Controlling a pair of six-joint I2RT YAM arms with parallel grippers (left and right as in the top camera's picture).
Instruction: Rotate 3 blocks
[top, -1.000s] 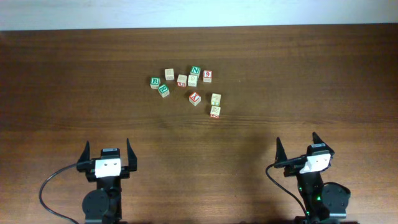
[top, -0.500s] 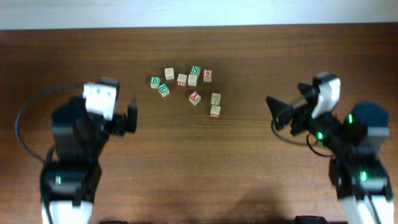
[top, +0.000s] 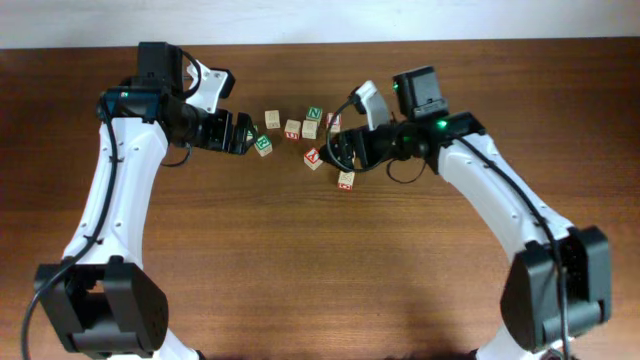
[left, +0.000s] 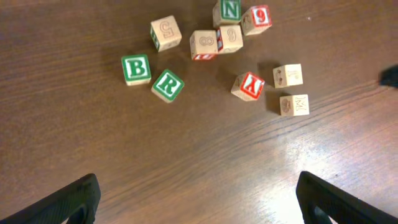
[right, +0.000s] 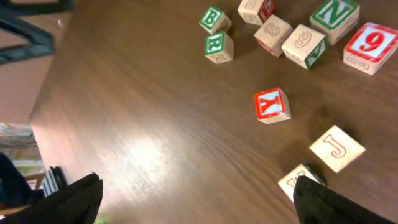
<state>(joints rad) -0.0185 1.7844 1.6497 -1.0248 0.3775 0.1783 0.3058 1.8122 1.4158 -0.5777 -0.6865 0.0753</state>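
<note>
Arms swung in from 6 o'clock; left gripper (top: 246, 134), right gripper (top: 338, 150) spread, empty. Either side of red-Y block (left: 249, 85) (pale blocks (left: 288, 75) near, 3 o'clock).

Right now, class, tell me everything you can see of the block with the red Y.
The red Y block is a small cube of pale wood. Its top face is printed in red with the letter Y, and the sides that show are plain and light. It sits flat on the dark brown table, turned askew to the wood grain. It stands alone, with bare table all around it and nothing touching or holding it.
</note>
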